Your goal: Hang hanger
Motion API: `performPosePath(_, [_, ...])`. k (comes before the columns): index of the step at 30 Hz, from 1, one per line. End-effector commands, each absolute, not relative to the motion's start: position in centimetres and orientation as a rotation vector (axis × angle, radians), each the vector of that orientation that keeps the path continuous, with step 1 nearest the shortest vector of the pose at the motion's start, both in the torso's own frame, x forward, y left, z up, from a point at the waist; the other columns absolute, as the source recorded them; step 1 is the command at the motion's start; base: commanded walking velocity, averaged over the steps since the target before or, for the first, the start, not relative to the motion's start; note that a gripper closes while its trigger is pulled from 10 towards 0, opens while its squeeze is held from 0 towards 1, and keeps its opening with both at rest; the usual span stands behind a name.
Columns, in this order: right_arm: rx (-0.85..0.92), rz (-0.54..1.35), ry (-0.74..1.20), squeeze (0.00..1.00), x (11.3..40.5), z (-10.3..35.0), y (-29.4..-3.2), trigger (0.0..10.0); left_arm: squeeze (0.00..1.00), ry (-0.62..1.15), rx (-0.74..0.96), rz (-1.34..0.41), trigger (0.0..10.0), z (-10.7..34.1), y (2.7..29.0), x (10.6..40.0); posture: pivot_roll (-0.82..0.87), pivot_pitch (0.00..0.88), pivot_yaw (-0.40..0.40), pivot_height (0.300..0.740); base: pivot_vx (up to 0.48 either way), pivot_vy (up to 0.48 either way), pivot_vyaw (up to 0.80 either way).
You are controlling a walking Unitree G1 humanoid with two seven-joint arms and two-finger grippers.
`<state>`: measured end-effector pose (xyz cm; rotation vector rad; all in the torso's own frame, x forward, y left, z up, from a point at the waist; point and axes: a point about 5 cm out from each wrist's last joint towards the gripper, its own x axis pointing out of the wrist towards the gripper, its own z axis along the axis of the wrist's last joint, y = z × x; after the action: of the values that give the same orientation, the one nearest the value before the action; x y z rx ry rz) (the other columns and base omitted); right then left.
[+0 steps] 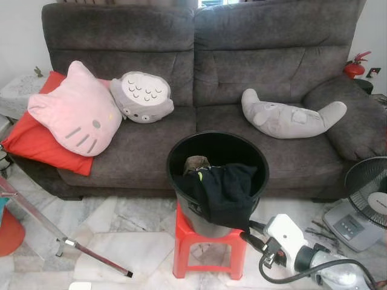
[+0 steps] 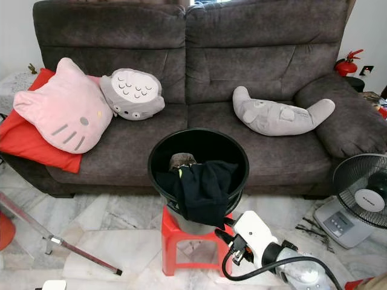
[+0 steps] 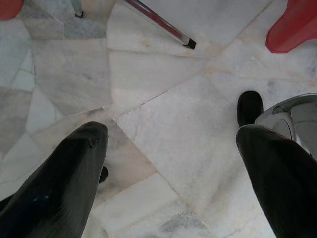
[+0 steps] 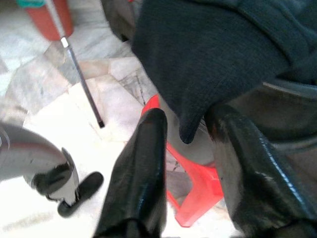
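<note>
Early in the job: the right pincer [image 4: 185, 134], fingers apart, reaches up at the black garment [image 1: 222, 192] draped over the bucket [image 1: 181, 158] just above it; no hanger is visible, and the left pincer [image 3: 171, 168] hangs open over the floor.

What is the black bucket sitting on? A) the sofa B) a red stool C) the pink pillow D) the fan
B: the black bucket with dark clothing draped over its rim stands on a red stool on the floor in front of the sofa.
</note>
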<state>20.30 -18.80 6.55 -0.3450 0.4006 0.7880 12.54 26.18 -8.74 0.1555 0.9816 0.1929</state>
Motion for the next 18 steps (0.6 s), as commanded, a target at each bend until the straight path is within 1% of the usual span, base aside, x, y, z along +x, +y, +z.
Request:
performPosePath(1, [-0.376,0.891,0.380,1.00,19.9,7.6,-17.7,10.0,0.00,0.991,0.170,0.190,10.0,-8.7,26.6,12.1,-0.03,0.000,0.053,0.740,0.000,0.000,0.00])
performPosePath(6, [-0.446,0.981,0.395,1.00,19.4,8.2,-17.4,10.0,0.00,0.991,0.169,0.191,10.0,-8.7,26.6,12.2,-0.03,0.000,0.053,0.740,0.000,0.000,0.00])
performPosePath(7, [-0.516,1.016,0.411,1.00,19.3,8.2,-17.4,10.0,0.00,0.991,0.169,0.191,10.0,-8.7,26.6,12.2,-0.04,0.000,0.052,0.740,0.000,0.000,0.00])
performPosePath(8, [-0.516,1.016,0.411,1.00,19.3,8.2,-17.4,10.0,0.00,0.991,0.169,0.191,10.0,-8.7,26.6,12.2,-0.04,0.000,0.052,0.740,0.000,0.000,0.00])
performPosePath(9, [-0.603,1.051,0.444,1.00,19.2,8.0,-17.6,10.0,0.00,0.991,0.168,0.190,10.0,-8.7,26.5,12.2,-0.04,0.000,0.052,0.740,0.000,0.000,0.00])
performPosePath(10, [-0.645,1.078,0.470,1.00,18.9,7.6,-17.7,10.0,0.00,0.990,0.166,0.190,10.0,-8.7,26.5,12.3,-0.04,0.000,0.049,0.740,0.000,0.000,0.00])
performPosePath(11, [-0.644,1.082,0.473,1.00,18.9,7.6,-17.7,10.0,0.00,0.989,0.166,0.189,10.0,-8.7,26.5,12.3,-0.04,0.000,0.047,0.740,0.000,0.000,0.00])
performPosePath(14, [-0.569,1.085,0.459,1.00,18.8,7.7,-17.1,10.0,0.00,0.987,0.162,0.190,10.0,-8.7,26.4,12.3,-0.04,0.000,0.044,0.740,0.000,0.000,0.00])
performPosePath(18, [-0.615,1.129,0.494,1.00,18.3,7.5,-17.2,10.0,0.00,0.988,0.161,0.189,10.0,-8.8,26.4,12.2,-0.04,0.000,0.045,0.740,0.000,0.000,0.00])
